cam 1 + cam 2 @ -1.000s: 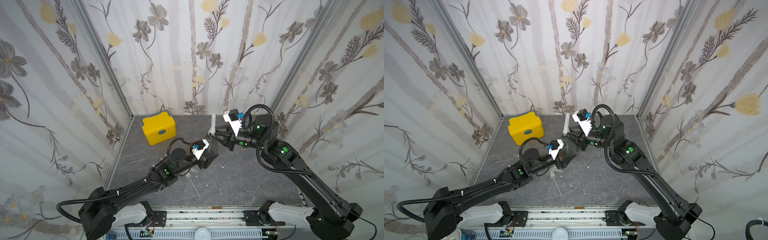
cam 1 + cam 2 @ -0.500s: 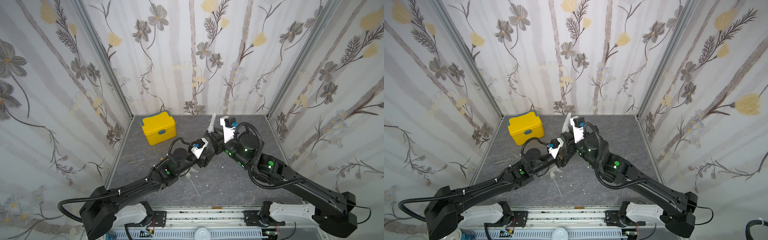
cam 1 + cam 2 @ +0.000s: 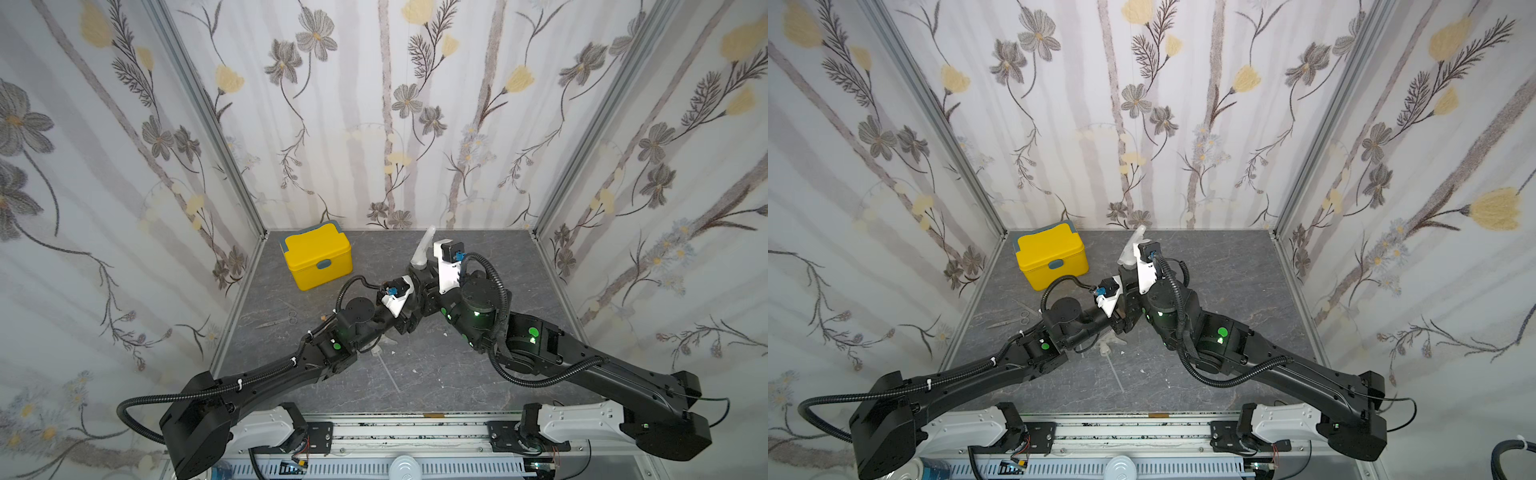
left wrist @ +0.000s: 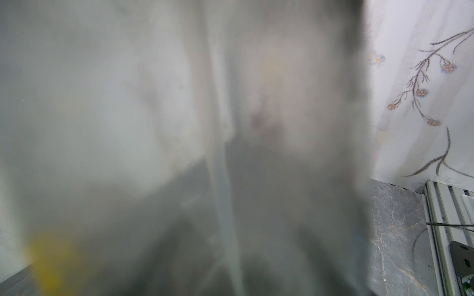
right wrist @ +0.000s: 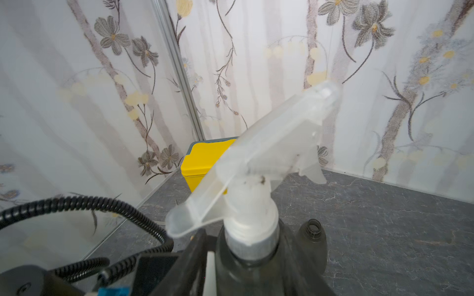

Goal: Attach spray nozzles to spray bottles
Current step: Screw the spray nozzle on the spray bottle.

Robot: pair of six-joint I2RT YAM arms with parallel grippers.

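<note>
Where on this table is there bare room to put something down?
The back right corner of the table, behind the right arm, is bare. The front strip between it and the left arm, right of the loose nozzle, has only specks. Crowded: the centre, around the held bottle, and the left, by box and scissors.

With twelve at the back wall, the left arm (image 3: 266, 382) and right arm (image 3: 623, 382) block the middle of the table (image 3: 490, 266), the yellow box (image 3: 318, 259) stands at ten, scissors (image 3: 286, 318) at nine, a loose nozzle (image 3: 377, 351) seemingly at six, while two to four o'clock lies bare.
</note>
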